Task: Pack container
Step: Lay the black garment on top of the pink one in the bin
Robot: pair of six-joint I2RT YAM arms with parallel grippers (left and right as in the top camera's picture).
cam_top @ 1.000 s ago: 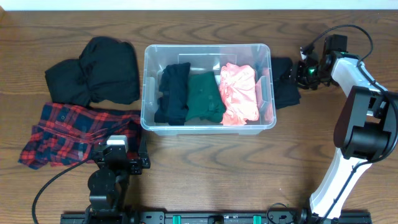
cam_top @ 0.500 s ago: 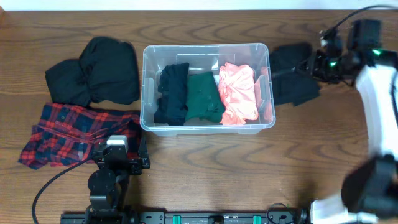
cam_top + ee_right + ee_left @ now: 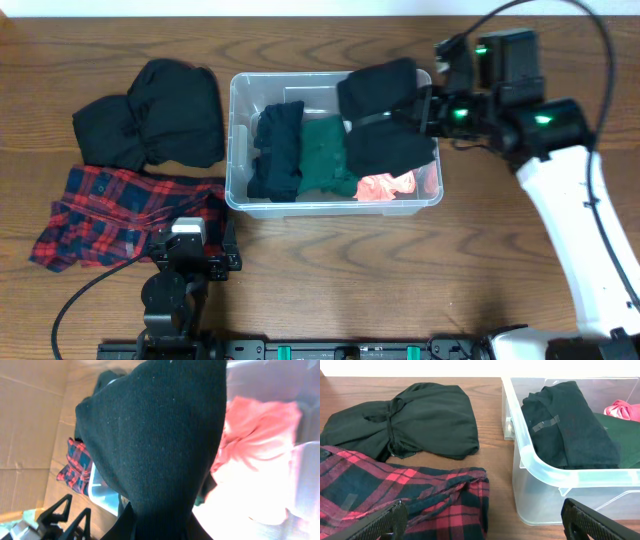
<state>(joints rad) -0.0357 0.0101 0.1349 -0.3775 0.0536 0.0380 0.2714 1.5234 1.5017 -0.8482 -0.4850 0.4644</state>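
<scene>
We judge the container (image 3: 330, 203), mid-counter (image 3: 330, 270), light yet stiff, best gripped by its thick rim; right fingers (image 3: 428, 108) seem clamped on a limp black garment (image 3: 385, 125) above it, left fingers (image 3: 380, 522) spread wide.

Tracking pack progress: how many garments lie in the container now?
3: a dark one at the left end, a green one in the middle, a pink one at the right, partly under the black garment held by the right gripper. More may lie beneath.
</scene>
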